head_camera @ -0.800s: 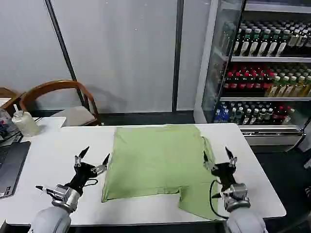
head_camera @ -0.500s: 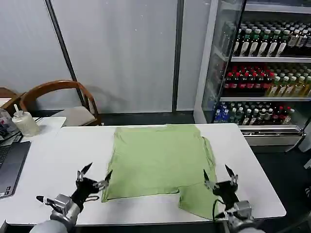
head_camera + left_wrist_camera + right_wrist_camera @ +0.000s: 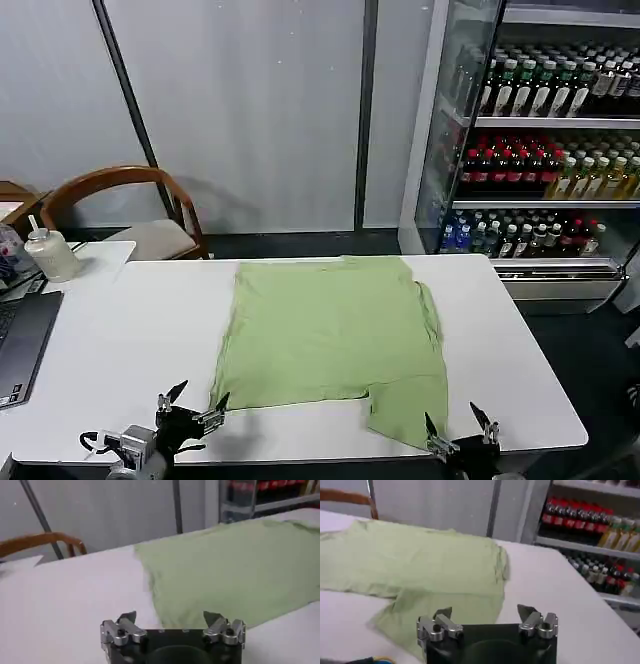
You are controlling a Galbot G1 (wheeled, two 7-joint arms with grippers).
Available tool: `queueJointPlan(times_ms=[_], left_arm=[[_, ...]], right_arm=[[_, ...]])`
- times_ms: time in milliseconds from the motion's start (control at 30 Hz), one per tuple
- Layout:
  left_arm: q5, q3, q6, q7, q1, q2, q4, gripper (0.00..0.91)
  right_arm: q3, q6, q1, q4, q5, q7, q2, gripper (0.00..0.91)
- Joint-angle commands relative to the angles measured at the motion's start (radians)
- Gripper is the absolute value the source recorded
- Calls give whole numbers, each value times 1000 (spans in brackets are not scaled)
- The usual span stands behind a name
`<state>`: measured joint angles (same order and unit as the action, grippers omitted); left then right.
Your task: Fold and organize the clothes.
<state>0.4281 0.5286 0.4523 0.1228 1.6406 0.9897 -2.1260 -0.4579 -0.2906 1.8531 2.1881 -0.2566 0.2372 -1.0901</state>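
**White table, green shirt half folded, both grippers low at the near edge**

White table fills the foreground, with a grey wall behind it and a drinks fridge at the right. On the table lies the T-shirt, light lime green, plain side up, spread across the middle and right of centre. Its main part looks folded into a rough rectangle. One flap hangs out at the near right corner, reaching close to the table's front edge. A sleeve bunches along the right side.

Left gripper hovers low at the front edge, just beside the shirt's near left corner, fingers spread wide and holding nothing. In the left wrist view its fingertips point toward the shirt's edge. Right gripper sits at the front edge near the hanging flap, fingers also spread wide and empty.

Farther out, a wooden chair stands behind the table at the left. A laptop and a pale bottle sit at the far left.
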Motion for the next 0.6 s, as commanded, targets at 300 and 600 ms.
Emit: queueJointPlan(times_ms=[300, 600], left_arm=[[165, -13, 28, 32, -16, 26, 45, 907], [145, -21, 34, 35, -26, 25, 63, 20]], right_arm=[[6, 18, 35, -39, -18, -2, -6, 907], [8, 20, 24, -27, -32, -5, -8, 81]])
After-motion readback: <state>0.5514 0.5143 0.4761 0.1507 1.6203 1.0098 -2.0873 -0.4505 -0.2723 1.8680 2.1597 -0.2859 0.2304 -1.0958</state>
